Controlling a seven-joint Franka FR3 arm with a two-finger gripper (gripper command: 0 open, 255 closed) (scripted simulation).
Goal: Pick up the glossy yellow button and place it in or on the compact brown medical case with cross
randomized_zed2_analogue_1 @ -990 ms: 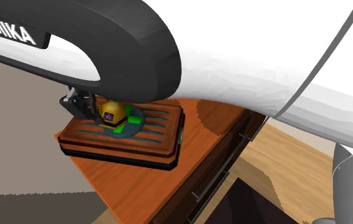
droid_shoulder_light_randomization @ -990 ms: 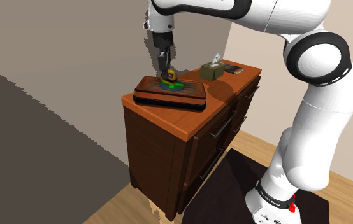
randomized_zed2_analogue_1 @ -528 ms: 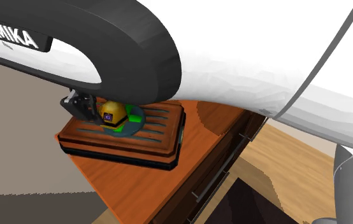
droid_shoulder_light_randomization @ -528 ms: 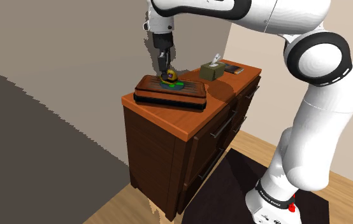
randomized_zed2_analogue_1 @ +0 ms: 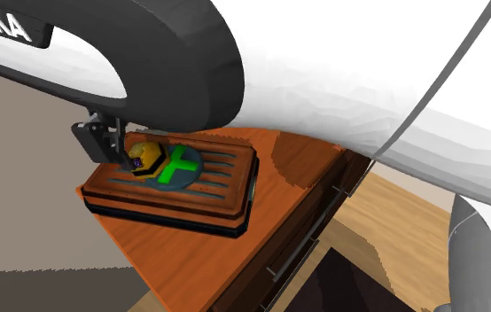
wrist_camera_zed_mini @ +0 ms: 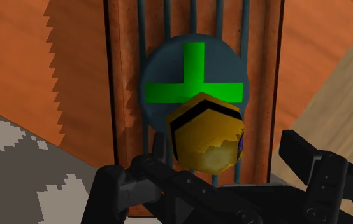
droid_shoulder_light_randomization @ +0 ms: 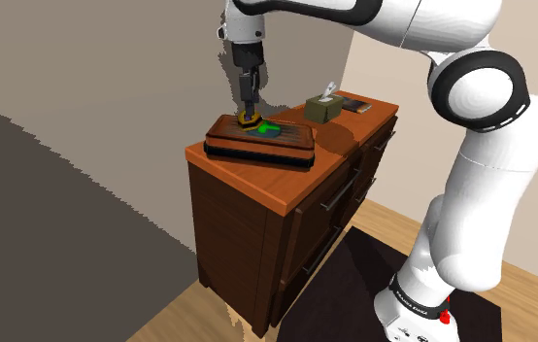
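Evidently the placing looks all but done: the yellow button [randomized_zed2_analogue_1: 146, 158] lies on the ribbed lid of the brown case [randomized_zed2_analogue_1: 190, 199]. It is tipped to one side, at about ten o'clock of the green cross [randomized_zed2_analogue_1: 178, 166] in the second exterior view, and it overlaps the rim of the round dark badge that carries the cross. The gripper [droid_shoulder_light_randomization: 248, 110] hangs just above it. In the wrist view its black fingers [wrist_camera_zed_mini: 309, 168] stand spread, with a gap on either side of the button, so we judge the button let go and not pinched. What is left, as we read it, is only to draw the hand away and check that the button rests steady. Edges matter here: the button sits off the lid's middle, toward the lid's edge at ten o'clock in the shoulder view, and beyond that edge little of the cabinet top [droid_shoulder_light_randomization: 286, 180] shows before the wall. A tipped, rounded piece could roll that way. Room for moving looks best straight up. At two o'clock of the case in the shoulder view, a tissue box [droid_shoulder_light_randomization: 323, 105] and a flat dark thing [droid_shoulder_light_randomization: 356, 105] stand well apart, so we would skip any sideways sweep.
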